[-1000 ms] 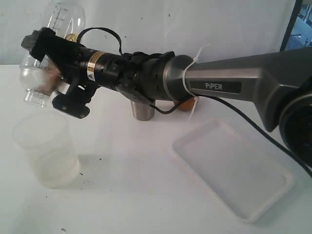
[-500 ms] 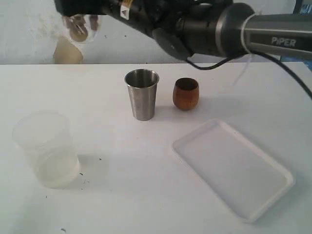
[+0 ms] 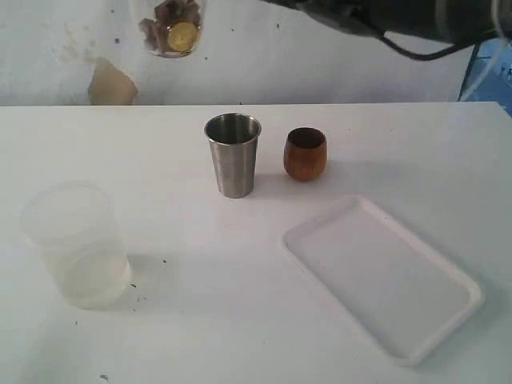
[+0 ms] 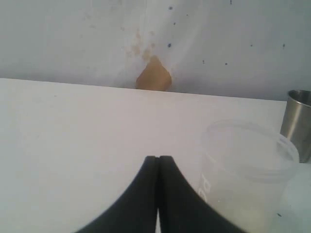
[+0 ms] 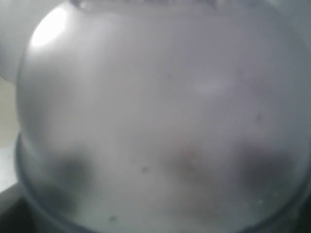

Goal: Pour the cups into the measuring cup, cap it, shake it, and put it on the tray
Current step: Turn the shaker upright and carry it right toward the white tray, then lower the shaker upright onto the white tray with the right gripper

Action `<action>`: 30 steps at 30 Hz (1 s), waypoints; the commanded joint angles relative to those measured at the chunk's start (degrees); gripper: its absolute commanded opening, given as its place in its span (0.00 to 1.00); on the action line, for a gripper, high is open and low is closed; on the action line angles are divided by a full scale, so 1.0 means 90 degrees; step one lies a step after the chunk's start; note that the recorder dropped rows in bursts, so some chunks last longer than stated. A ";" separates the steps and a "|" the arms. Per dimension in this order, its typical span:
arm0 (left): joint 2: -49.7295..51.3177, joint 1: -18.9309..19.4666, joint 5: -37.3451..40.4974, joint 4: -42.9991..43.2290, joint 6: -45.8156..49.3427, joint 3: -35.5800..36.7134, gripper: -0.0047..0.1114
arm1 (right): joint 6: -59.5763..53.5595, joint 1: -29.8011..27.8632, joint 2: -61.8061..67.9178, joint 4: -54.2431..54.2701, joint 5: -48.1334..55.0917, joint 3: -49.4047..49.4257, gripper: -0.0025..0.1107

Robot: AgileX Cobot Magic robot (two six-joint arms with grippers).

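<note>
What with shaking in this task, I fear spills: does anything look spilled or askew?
No spill shows. The steel tumbler and wooden cup stand upright, the tray lies flat. Only a few dark specks dot the table beside the frosted cup.

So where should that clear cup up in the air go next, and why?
Probably down toward the white tray, which lies bare and ready. The measuring cup hangs high above the table with brown contents inside, so setting it down looks like what remains.
</note>
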 commanded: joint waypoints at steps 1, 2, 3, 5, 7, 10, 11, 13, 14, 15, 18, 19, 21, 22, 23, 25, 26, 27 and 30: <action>-0.0027 -0.0006 -0.0064 0.0021 -0.0016 0.0028 0.04 | 0.0094 -0.0040 -0.0610 -0.0235 0.0861 0.0450 0.02; -0.0027 -0.0006 -0.0064 0.0021 -0.0016 0.0028 0.04 | 0.0094 -0.0051 -0.0739 -0.0235 0.0977 0.0592 0.02; -0.0027 -0.0006 -0.0064 0.0021 -0.0016 0.0028 0.04 | 0.0053 -0.0102 -0.0883 -0.0235 0.1096 0.0784 0.02; -0.0027 -0.0006 -0.0064 0.0021 -0.0016 0.0028 0.04 | 0.0053 -0.0202 -0.1134 -0.0248 0.1102 0.1176 0.02; -0.0027 -0.0006 -0.0064 0.0021 -0.0016 0.0028 0.04 | 0.0126 -0.0413 -0.1446 -0.0248 0.1056 0.1628 0.02; -0.0027 -0.0006 -0.0064 0.0021 -0.0016 0.0028 0.04 | 0.0312 -0.0756 -0.1882 -0.0227 0.0853 0.2339 0.02; -0.0027 -0.0006 -0.0064 0.0021 -0.0016 0.0028 0.04 | 0.0345 -0.0835 -0.2039 -0.0227 0.0747 0.2615 0.02; -0.0027 -0.0006 -0.0064 0.0021 -0.0016 0.0028 0.04 | 0.0421 -0.1012 -0.2354 -0.0200 0.0560 0.3171 0.02; -0.0027 -0.0006 -0.0064 0.0021 -0.0016 0.0028 0.04 | 0.0438 -0.1087 -0.2501 -0.0202 0.0502 0.3392 0.02; -0.0027 -0.0006 -0.0064 0.0021 -0.0016 0.0028 0.04 | 0.0438 -0.1141 -0.2643 -0.0202 0.0477 0.3665 0.02; -0.0027 -0.0006 -0.0064 0.0021 -0.0016 0.0028 0.04 | 0.0438 -0.1324 -0.2945 -0.0202 0.0278 0.4416 0.02; -0.0027 -0.0006 -0.0064 0.0021 -0.0016 0.0028 0.04 | 0.0438 -0.1379 -0.3012 -0.0202 0.0201 0.4660 0.02; -0.0027 -0.0006 -0.0064 0.0021 -0.0016 0.0028 0.04 | 0.0438 -0.1521 -0.3070 -0.0145 0.0053 0.5114 0.02; -0.0027 -0.0006 -0.0064 0.0021 -0.0016 0.0028 0.04 | 0.0425 -0.1621 -0.3070 -0.0101 -0.0110 0.5324 0.02; -0.0027 -0.0006 -0.0064 0.0021 -0.0016 0.0028 0.04 | 0.0382 -0.1740 -0.3070 -0.0089 -0.0308 0.5488 0.02; -0.0027 -0.0006 -0.0064 0.0021 -0.0016 0.0028 0.04 | 0.0047 -0.1980 -0.3070 0.0045 -0.0899 0.5894 0.02; -0.0027 -0.0006 -0.0064 0.0021 -0.0016 0.0028 0.04 | -0.0248 -0.2146 -0.3070 0.0259 -0.1196 0.6088 0.02; -0.0027 -0.0006 -0.0064 0.0021 -0.0016 0.0028 0.04 | -0.0543 -0.2250 -0.3070 0.0564 -0.1474 0.6248 0.02; -0.0027 -0.0006 -0.0064 0.0021 -0.0016 0.0028 0.04 | -0.2006 -0.2498 -0.3070 0.1692 -0.2364 0.6931 0.02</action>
